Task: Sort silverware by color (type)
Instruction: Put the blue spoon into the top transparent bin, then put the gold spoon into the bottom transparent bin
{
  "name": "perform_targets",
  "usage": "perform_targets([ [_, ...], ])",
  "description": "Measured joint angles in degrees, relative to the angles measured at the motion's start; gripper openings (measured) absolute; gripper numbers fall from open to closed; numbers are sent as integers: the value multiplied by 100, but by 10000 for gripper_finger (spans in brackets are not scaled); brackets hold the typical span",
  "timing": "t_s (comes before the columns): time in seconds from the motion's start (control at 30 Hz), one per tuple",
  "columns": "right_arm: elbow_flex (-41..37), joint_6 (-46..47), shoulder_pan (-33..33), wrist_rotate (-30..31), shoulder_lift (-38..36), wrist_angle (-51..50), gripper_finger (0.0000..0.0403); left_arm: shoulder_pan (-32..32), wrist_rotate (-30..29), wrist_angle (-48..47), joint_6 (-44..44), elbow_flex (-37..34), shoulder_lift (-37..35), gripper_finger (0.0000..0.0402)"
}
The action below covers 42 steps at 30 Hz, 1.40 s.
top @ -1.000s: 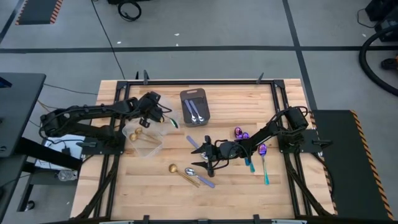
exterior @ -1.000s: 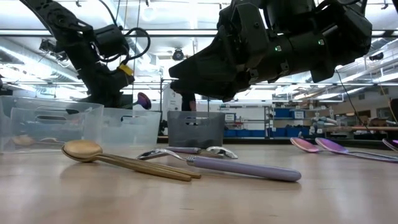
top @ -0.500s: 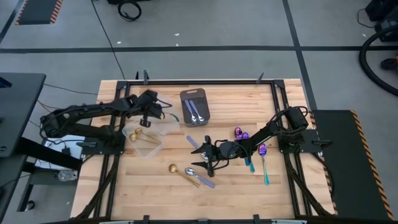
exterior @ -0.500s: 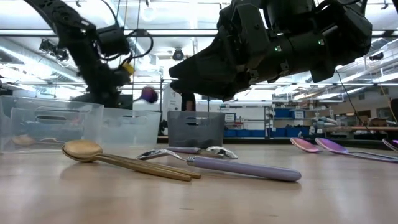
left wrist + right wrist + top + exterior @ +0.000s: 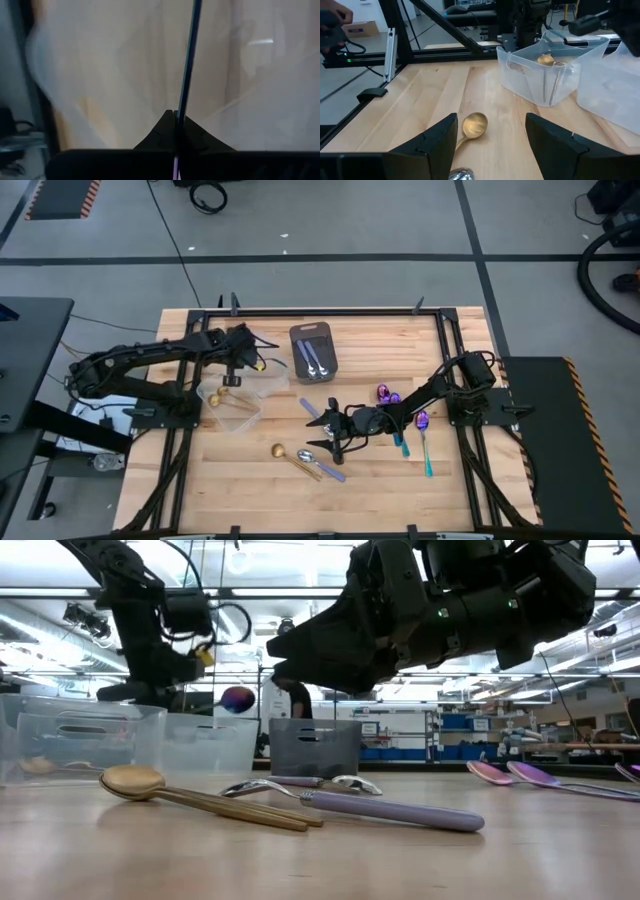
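My left gripper (image 5: 247, 358) is shut on an iridescent spoon above the clear tub (image 5: 266, 380). The spoon's purple bowl (image 5: 238, 698) shows in the low view and its thin handle (image 5: 189, 60) in the left wrist view. My right gripper (image 5: 335, 437) hovers open over the table's middle, just above a gold spoon (image 5: 281, 451) and a silver, lilac-handled spoon (image 5: 322, 464) lying flat. A few purple-bowled spoons (image 5: 421, 421) with teal handles lie flat by the right arm. A second clear tub (image 5: 229, 405) holds gold spoons (image 5: 545, 59). My left gripper pinches the iridescent spoon's handle (image 5: 179, 117) between its two shut fingers. The spoon shows edge-on and runs straight out ahead of the fingers. It is lifted clear, roughly level, with the bowl (image 5: 238, 698) above the clear tub's rim.
A dark grey tray (image 5: 315, 352) at the far middle holds silver, lilac-handled spoons. Another lilac handle (image 5: 311, 408) lies just beyond my right gripper. A black frame rail (image 5: 320, 311) borders the table. Bare wood lies along the near edge. A person's hand (image 5: 332, 17) shows beyond the table.
My left gripper, still shut on the iridescent spoon, has drawn back a little toward the table's near left corner and turned. The spoon has swung with it, and its greenish handle no longer shows over the tub in the high view.
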Motion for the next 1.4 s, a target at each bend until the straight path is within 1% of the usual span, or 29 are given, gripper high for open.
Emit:
perform_targets([
  [0.17, -2, 4, 0, 1, 0, -57, 242, -8, -37, -41, -300, 3, 474, 3],
  [0.33, -2, -16, 0, 2, 0, -90, 242, -8, -30, 18, -385, 9, 595, 11],
  [0.5, -2, -29, 0, 2, 0, -152, 242, -9, 2, 98, -528, 3, 594, 40],
  [0.67, -2, -29, 0, 2, 0, -184, 242, -142, -11, 3, -699, 54, 521, 88],
  [0.87, -2, -29, 1, 2, 0, -231, 242, -466, -494, 52, -916, 255, 156, 154],
  [1.03, -2, -29, 0, 2, 0, -239, 242, -846, -824, 69, -1427, 365, 3, 198],
  [1.1, -2, -29, 0, 2, 0, -239, 242, -1073, -1013, 78, -1580, 383, -48, 205],
  [1.17, -2, -29, 0, 2, 0, -241, 242, -1355, -1364, 195, -1714, 385, -61, 206],
  [1.23, -2, -29, 0, 2, 0, -241, 242, -1664, -1732, 280, -1866, 385, -60, 204],
  [1.4, -2, -13, 0, 2, 0, -243, 242, -2521, -2342, 753, -1929, 385, -60, 194],
])
